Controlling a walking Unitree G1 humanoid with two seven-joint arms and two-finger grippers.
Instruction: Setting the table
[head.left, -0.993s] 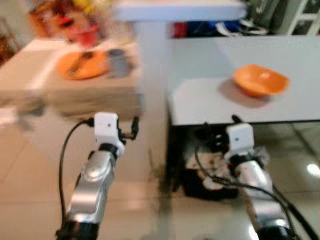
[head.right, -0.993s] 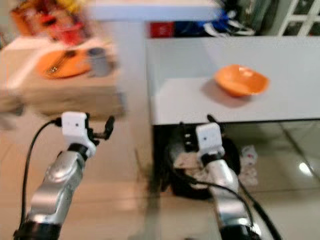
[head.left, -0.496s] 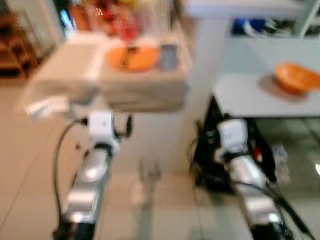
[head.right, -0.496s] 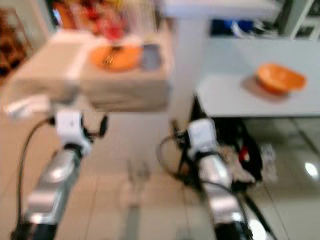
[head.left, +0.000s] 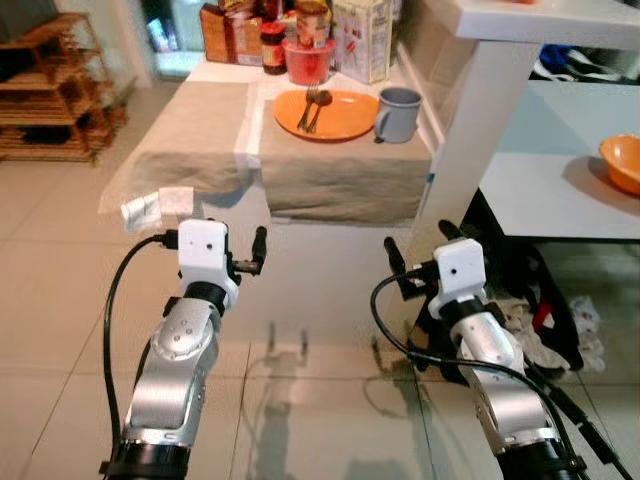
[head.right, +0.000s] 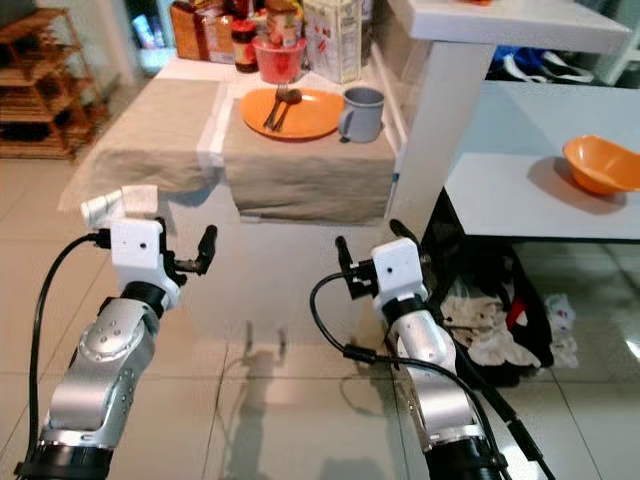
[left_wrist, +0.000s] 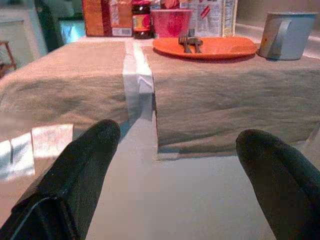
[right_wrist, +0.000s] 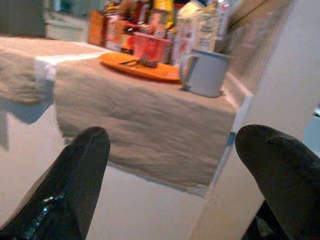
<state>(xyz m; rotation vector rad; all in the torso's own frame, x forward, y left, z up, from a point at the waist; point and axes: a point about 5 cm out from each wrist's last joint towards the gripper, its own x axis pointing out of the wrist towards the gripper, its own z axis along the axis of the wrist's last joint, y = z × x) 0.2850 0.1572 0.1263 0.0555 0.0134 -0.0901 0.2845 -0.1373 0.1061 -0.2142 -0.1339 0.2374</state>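
An orange plate (head.left: 325, 113) with a fork and a spoon (head.left: 311, 103) on it lies on a beige cloth on the low table (head.left: 200, 130) ahead. A grey-blue mug (head.left: 397, 113) stands just right of the plate. An orange bowl (head.left: 622, 163) rests on the white table (head.left: 545, 195) at the right. My left gripper (left_wrist: 182, 135) is open and empty, held in the air short of the table's front edge. My right gripper (head.left: 418, 240) is also open and empty, level with the white post (head.left: 470, 140) between the two tables.
A red tub (head.left: 308, 60), jars and cartons (head.left: 362, 38) crowd the table's far end. A wooden shelf (head.left: 50, 90) stands at the left. A black bag with crumpled cloth (head.left: 545, 310) lies under the white table. Tiled floor (head.left: 300, 350) lies below my arms.
The camera has swung left, so the cloth-covered table now sits ahead and the bowl has slid to the right edge. The blur has gone. Both arms have moved a little.
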